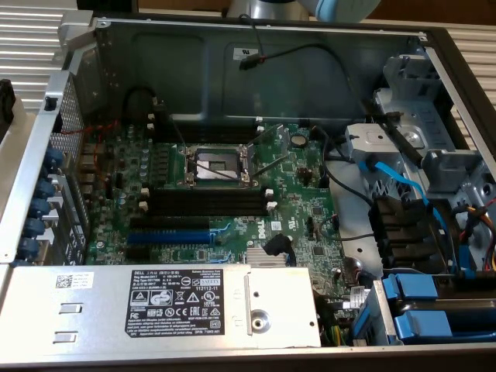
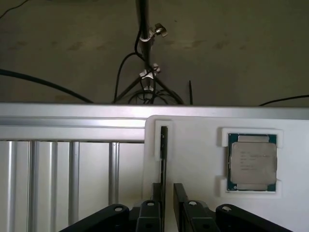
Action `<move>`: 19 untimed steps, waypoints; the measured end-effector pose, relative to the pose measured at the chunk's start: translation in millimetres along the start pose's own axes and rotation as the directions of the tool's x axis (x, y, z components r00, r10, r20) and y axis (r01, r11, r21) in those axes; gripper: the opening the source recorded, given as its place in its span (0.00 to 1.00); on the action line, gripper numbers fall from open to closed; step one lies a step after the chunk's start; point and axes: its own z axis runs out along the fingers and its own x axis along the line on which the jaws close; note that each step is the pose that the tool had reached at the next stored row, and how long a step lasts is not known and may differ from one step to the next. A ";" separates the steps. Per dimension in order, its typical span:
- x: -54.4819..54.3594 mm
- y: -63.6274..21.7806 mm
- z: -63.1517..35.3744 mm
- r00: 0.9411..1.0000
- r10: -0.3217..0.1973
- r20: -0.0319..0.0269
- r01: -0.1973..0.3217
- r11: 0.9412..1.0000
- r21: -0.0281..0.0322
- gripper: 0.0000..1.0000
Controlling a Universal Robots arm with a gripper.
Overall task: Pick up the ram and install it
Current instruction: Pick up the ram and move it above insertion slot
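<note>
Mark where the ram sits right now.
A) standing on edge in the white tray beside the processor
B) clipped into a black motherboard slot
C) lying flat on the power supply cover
A: the ram stands edge-on in the white tray next to the processor, with the open gripper at its near end, while the black slots on the motherboard look empty.

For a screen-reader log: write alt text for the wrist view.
The open gripper straddles the ram, which stands on edge in a white tray. A processor chip sits in the same tray; beyond are aluminium rails and a metal stand with cables on the floor.
</note>
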 end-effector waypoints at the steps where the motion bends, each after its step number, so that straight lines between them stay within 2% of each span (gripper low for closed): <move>1: 0.0 0.1 0.0 1.000 0.000 -0.003 0.000 1.000 0.000 0.25; 4: -0.1 0.0 0.6 1.000 0.001 -0.014 -0.001 1.000 0.000 0.25; 5: -0.1 0.0 0.7 1.000 0.000 -0.015 0.000 1.000 0.000 0.25; 19: -0.1 0.2 1.5 1.000 0.000 -0.015 0.000 1.000 0.000 0.25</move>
